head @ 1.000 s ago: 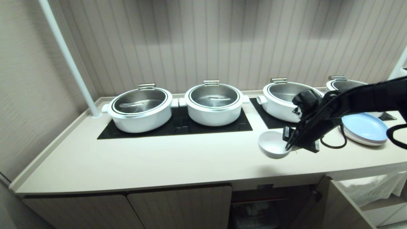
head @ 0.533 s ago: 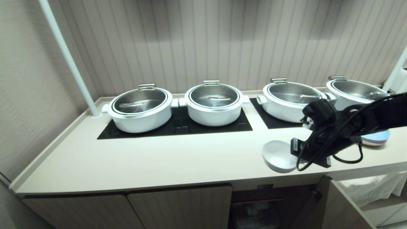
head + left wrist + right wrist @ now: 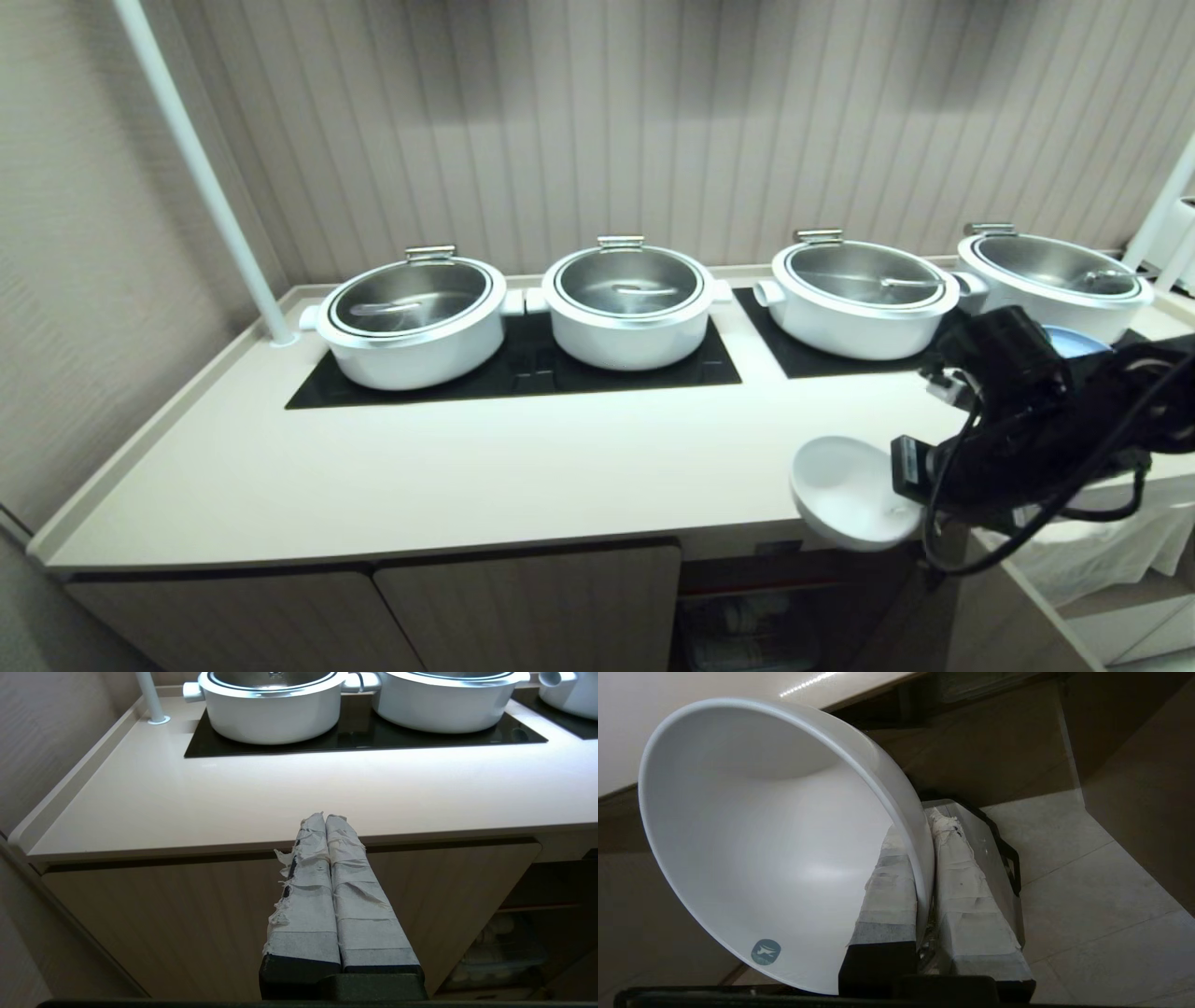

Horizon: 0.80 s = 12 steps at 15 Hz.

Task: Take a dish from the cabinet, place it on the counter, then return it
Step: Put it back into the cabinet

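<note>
White pole stands at far left of the tabletop, foot near the back corner. Next, four big white steel-lidded pots along the back: 1st pot & 2nd pot share one black cooktop panel, handles nearly touching; 3rd pot on a 2nd black panel; 4th pot at far right, just beside the 3rd. Left tool shows only in left wrist view: two tape-wrapped fingers pressed together w/ nothing between, pointing level at the tabletop's front edge, in front of a closed door. In head view, closed doors sit under the left half of the tabletop; right of them the cabinet is open, dark inside w/ a red-edged shelf; contents too dim to tell. Its door stands swung out to the right. The dish is off the tabletop, in the air at the front edge, above the open cabinet, tilted so its mouth faces up & toward the robot's left. Right tool pinches the dish's rim: right wrist view shows one taped finger inside the bowl wall, the other outside, dish wall clamped between; small round grey sticker low on the inner wall. Right arm reaches in from far right, black, w/ cables looping under it. A sliver of pale blue plate peeks out behind the arm, near the 4th pot.
</note>
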Tool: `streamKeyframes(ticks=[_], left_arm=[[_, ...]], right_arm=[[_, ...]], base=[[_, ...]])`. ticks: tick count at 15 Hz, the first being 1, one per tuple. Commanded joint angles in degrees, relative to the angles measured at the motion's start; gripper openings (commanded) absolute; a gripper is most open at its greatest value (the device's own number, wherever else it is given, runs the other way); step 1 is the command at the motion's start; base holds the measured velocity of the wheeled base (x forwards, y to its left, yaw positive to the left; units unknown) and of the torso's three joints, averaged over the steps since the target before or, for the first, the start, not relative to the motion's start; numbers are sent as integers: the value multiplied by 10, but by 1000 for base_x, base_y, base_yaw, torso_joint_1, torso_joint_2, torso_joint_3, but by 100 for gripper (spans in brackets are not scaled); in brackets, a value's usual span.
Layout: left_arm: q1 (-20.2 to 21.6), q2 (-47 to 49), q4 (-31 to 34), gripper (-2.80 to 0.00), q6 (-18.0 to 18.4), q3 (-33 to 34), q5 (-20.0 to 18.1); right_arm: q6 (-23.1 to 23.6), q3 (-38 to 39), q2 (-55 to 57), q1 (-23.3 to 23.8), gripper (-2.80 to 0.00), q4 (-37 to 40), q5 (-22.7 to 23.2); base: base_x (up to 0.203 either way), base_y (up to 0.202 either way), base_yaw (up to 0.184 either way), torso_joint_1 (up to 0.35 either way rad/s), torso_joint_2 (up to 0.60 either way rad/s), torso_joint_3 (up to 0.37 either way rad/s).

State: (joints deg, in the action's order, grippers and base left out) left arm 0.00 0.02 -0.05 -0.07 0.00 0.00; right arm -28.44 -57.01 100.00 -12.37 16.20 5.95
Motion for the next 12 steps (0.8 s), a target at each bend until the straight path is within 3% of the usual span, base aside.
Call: streamKeyframes(ticks=[1,12], left_arm=[[0,0,0,-280,0,0,1],[0,0,0,-280,0,0,0]], right_arm=[[0,46,-41,-10,-280,-19,0],[3,233,-226,-88,-280,-40,-2]], base=[[0,0,0,0,0,0],[0,0,0,0,0,0]])
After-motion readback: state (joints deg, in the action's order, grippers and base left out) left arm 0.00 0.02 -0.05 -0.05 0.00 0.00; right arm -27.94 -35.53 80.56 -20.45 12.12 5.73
